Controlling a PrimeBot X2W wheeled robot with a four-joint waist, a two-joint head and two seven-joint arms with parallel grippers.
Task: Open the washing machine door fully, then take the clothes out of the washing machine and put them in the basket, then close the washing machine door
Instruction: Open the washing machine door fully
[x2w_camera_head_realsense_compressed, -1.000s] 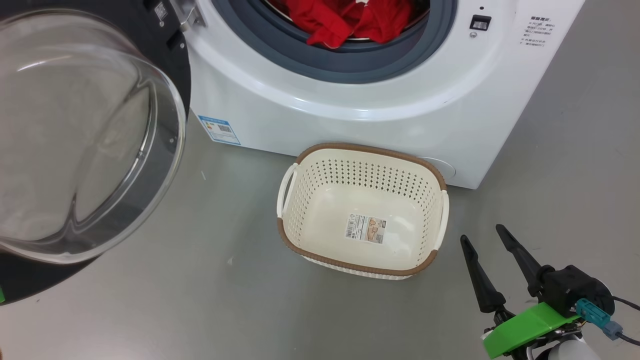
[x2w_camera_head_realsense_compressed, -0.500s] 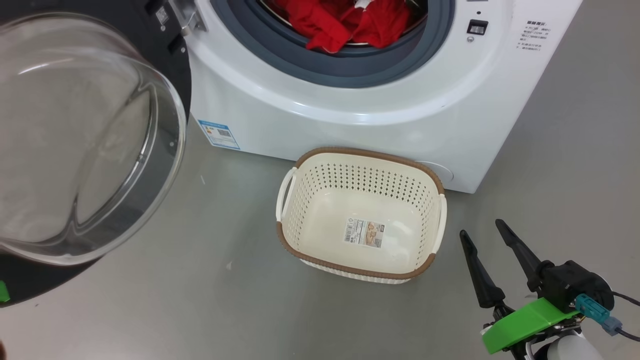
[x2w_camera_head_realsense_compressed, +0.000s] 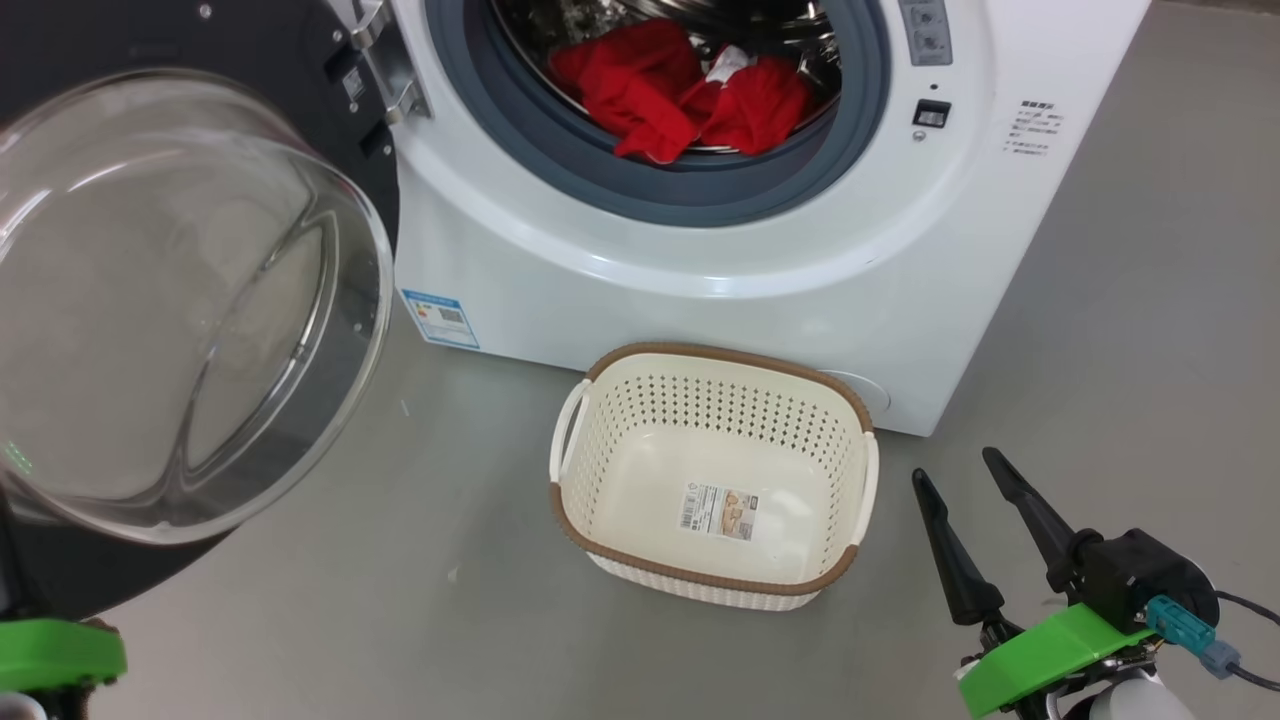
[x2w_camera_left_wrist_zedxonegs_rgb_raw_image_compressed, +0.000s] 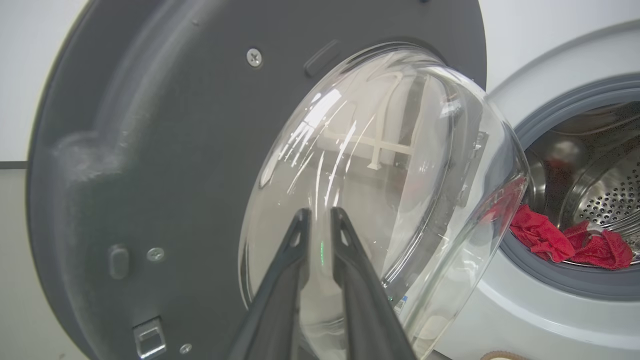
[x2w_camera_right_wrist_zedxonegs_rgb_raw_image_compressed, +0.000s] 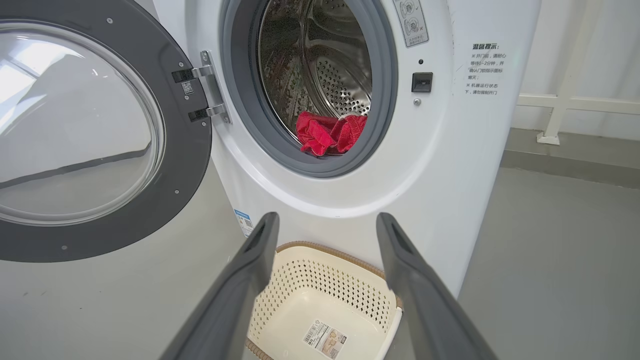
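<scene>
Grey floor (x2w_camera_head_realsense_compressed: 400, 600); right tool (x2w_camera_head_realsense_compressed: 954, 465) wide open, empty (left tool (x2w_camera_left_wrist_zedxonegs_rgb_raw_image_compressed: 320, 214) near-closed).

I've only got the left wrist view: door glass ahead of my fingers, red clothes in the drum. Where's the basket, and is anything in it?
Observer: The basket stands on the floor against the washing machine, below the grey gasket. It holds only its sticker.
Operator: And the right gripper?
Observer: The right gripper is open and holds nothing, over the floor to the basket's right.
Operator: Is the door out of the way?
Observer: In the right wrist view, the washing machine door is swung wide to the left of the gasket and covers none of it.
</scene>
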